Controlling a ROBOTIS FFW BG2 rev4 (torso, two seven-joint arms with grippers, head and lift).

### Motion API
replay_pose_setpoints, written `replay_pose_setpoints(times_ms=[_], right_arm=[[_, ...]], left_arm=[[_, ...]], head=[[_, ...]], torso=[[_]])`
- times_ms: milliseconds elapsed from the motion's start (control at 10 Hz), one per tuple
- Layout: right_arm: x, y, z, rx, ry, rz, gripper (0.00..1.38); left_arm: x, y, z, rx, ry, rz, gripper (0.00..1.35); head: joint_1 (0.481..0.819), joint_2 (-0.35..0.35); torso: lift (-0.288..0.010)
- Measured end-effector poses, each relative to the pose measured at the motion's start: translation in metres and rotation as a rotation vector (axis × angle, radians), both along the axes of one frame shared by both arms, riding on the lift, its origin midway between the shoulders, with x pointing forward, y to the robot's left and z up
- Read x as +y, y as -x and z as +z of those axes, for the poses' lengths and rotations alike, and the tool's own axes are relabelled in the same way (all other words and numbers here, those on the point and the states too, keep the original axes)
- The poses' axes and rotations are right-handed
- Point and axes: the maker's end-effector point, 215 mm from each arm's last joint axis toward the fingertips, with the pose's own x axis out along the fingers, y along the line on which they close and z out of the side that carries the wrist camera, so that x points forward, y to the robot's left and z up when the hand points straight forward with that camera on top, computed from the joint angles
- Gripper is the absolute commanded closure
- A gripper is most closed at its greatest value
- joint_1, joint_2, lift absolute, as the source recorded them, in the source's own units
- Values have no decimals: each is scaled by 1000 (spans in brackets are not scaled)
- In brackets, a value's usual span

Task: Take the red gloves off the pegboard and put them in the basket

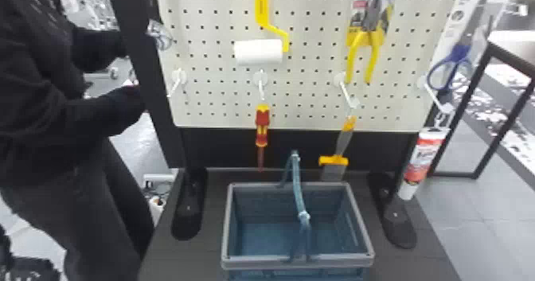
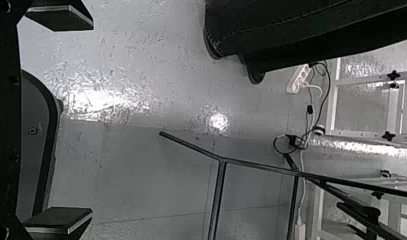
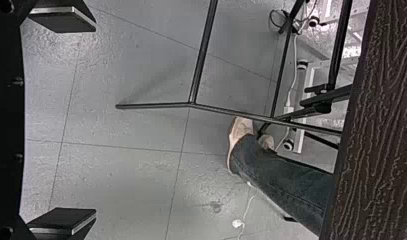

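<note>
The white pegboard [image 1: 215, 25] stands upright across the head view, with white hooks along its middle. In front of its lower edge, the blue basket [image 1: 258, 259] with a grey rim sits on a dark base. Its inside looks bare, and the handle is raised over the opening. My left gripper [image 2: 92, 120] is open over grey floor in the left wrist view, its two fingers wide apart. In the right wrist view my right gripper [image 3: 96, 120] is also open, holding nothing.
On the pegboard hang a paint roller [image 1: 258, 52], a screwdriver [image 1: 262, 125], yellow-handled pliers [image 1: 373, 47], a scraper [image 1: 334, 160], blue scissors [image 1: 453, 63] and a tube [image 1: 424, 160]. Black stand feet [image 1: 190, 212] flank the basket. A brown surface [image 3: 376, 130] borders the right wrist view.
</note>
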Motion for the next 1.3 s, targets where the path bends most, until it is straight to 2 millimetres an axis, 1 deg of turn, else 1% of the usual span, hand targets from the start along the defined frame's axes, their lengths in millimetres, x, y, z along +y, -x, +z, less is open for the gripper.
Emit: replay_pose_setpoints(times_ms=[1300], right_arm=[[0, 0, 0, 0, 0, 0, -2]], left_arm=[[0, 0, 0, 0, 0, 0, -2]], head=[[549, 0]], torso=[[-100]])
